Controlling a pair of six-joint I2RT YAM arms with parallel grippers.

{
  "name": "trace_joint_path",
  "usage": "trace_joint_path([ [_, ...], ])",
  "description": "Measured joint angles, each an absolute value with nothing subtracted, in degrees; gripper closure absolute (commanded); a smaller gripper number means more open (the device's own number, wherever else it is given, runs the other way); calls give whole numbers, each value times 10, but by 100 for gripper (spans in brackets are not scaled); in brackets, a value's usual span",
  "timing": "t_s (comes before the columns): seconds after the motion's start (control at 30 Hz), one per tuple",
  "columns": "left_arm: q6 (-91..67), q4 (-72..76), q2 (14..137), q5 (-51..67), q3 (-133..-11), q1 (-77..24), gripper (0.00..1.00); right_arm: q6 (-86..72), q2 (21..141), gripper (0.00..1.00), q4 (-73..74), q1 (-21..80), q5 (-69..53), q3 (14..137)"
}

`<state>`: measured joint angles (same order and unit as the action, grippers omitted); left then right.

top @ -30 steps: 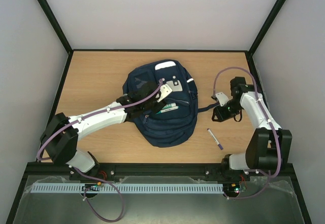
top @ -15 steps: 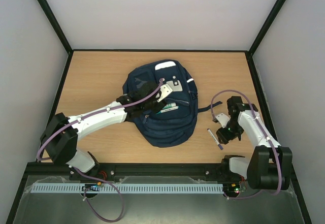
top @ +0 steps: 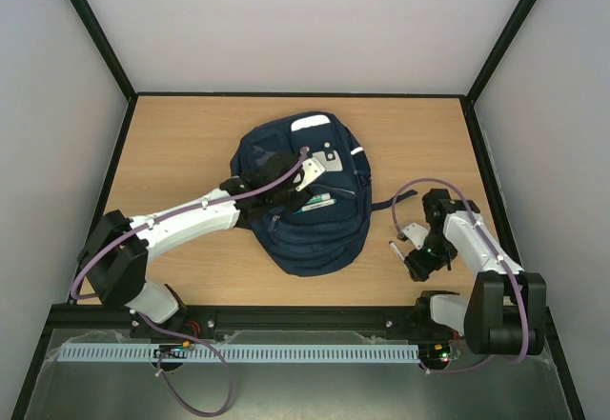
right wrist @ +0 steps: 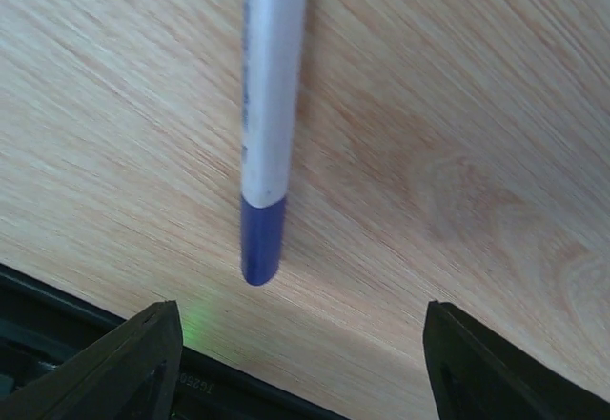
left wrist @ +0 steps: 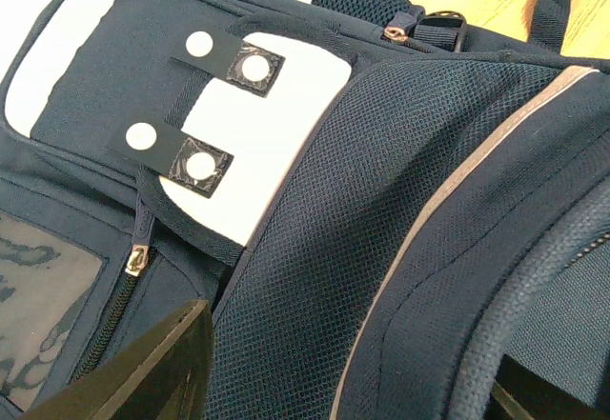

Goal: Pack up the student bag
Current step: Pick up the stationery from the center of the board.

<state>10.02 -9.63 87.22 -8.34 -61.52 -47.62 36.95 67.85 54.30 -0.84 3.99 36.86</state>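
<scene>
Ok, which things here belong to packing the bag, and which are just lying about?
Job in hand: bag; pen on the table, ahead of the fingers of the open right gripper; marker on the bag's front.
Just there: table; slotted rail along the near edge.
</scene>
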Motion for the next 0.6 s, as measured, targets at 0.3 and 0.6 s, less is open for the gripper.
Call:
trace_joint_path([
  [0.3, 100, -98, 875, -83, -620, -478, 41, 379, 687, 54, 522, 64, 18, 368],
  [0.6, 100, -99, 877, -83, -620, -478, 41, 366, 695, 70, 452, 83, 26, 352],
])
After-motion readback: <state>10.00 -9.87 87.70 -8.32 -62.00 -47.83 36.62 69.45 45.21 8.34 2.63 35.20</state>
